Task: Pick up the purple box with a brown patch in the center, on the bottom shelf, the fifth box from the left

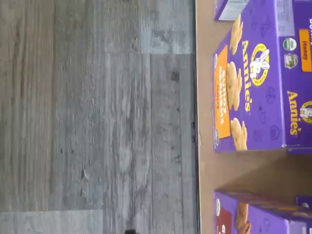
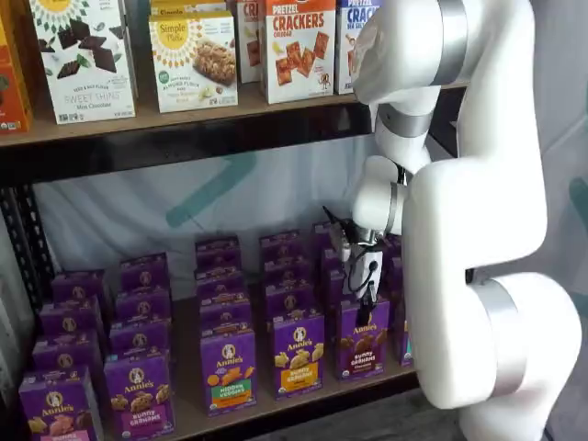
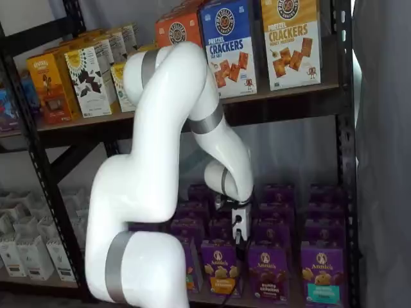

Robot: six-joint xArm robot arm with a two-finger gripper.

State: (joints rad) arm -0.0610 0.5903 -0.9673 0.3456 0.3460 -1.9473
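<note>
Item: white robot arm (image 2: 478, 230), nearest the camera in both shelf views, filling the right half of one frame and the left-centre of the other (image 3: 154, 179); gripper (image 2: 368, 303) hanging fingers-down at centre-right, also seen at lower centre (image 3: 239, 239), jaws standing at their widest with nothing in them, a thin cable beside it. Item: the purple box (image 2: 363, 338), upright in the front row on the bottom shelf (image 2: 186, 367), lower right of centre, just below the fingers and not touched by them; dark brown crackers at its middle, white lettering beneath; in a shelf view it sits at lower centre-right (image 3: 268, 273). Item: neighbouring purple carton with a yellow-orange band (image 2: 297, 354), just beside it toward the frame's left; further purple cartons in rows behind, receding to the back. Item: wrist view, turned on its side, showing grey plank floor (image 1: 97, 122), the tan board's edge (image 1: 204, 170), and a purple carton with an orange panel and pale crackers (image 1: 253, 83); a second purple carton is cropped, its kind not readable. Item: upper shelf (image 2: 184, 119), top of frame, carrying cracker boxes (image 2: 299, 46).
</note>
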